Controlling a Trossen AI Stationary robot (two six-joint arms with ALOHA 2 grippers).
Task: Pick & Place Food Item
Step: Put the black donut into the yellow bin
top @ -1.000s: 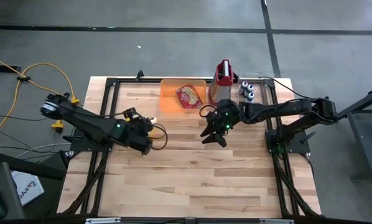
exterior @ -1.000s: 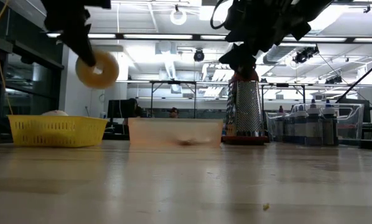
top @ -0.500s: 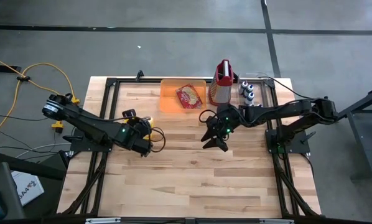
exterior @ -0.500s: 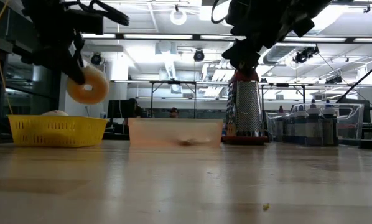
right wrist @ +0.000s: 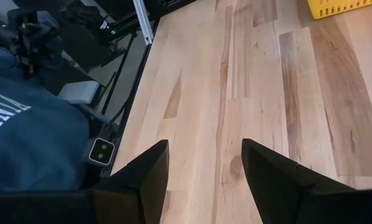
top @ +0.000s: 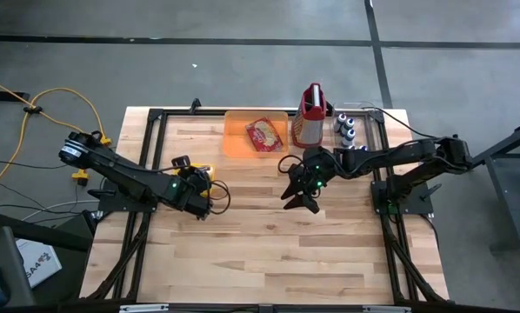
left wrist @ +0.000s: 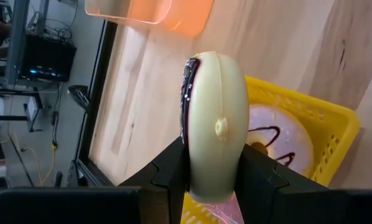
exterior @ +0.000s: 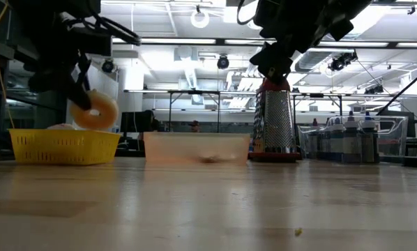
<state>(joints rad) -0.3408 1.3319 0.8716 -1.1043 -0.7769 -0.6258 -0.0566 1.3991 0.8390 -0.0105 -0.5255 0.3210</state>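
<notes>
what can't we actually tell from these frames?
- High view: yellow plastic basket hidden under the left pincer.
- Low view: contents of the orange translucent bin blurred; only a dark smudge.
- Left wrist view: the held pale ring doughnut covers part of the chocolate-drizzled doughnut in the basket.
- Right wrist view: a person's blue sweatshirt, cut off by the edge.

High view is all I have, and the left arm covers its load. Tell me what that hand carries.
Observer: The left hand is shut on a donut, pinched across its flat faces.
Operator: Give me its height against the basket.
Observer: In the low view, the donut hangs with its bottom about level with the rim of the basket.
Operator: Report what is in the basket.
Observer: The left wrist view shows a drizzled donut lying inside it.
</notes>
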